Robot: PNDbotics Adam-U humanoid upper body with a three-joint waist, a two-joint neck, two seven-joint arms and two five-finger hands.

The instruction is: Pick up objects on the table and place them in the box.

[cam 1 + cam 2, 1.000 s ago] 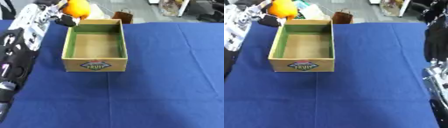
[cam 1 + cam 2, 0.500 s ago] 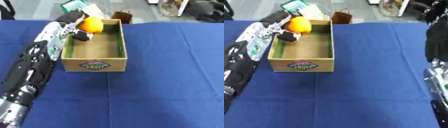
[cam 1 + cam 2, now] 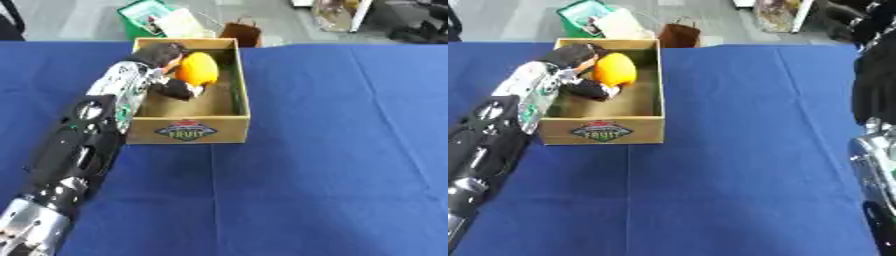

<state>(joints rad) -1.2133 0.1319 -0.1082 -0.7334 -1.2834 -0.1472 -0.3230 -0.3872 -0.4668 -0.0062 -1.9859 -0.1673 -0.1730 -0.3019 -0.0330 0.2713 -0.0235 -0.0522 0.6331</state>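
An open cardboard fruit box [image 3: 187, 131] stands on the blue table, left of centre. My left hand [image 3: 169, 70] reaches over the box's left wall and is shut on an orange fruit [image 3: 198, 69], which sits inside the box near its far end. Whether the fruit touches the box floor I cannot tell. My left arm [image 3: 83, 145] stretches from the lower left corner up to the box. Of my right side the arm [image 3: 874, 150] shows, along the right edge of the right eye view; the right hand is at the top of that edge.
Blue cloth [image 3: 332, 150] covers the table. Beyond its far edge on the floor stand a green crate [image 3: 150, 15] and a small brown bag [image 3: 241, 33].
My left hand has carried the orange fruit from behind the box's far left corner over the wall and down into the box.
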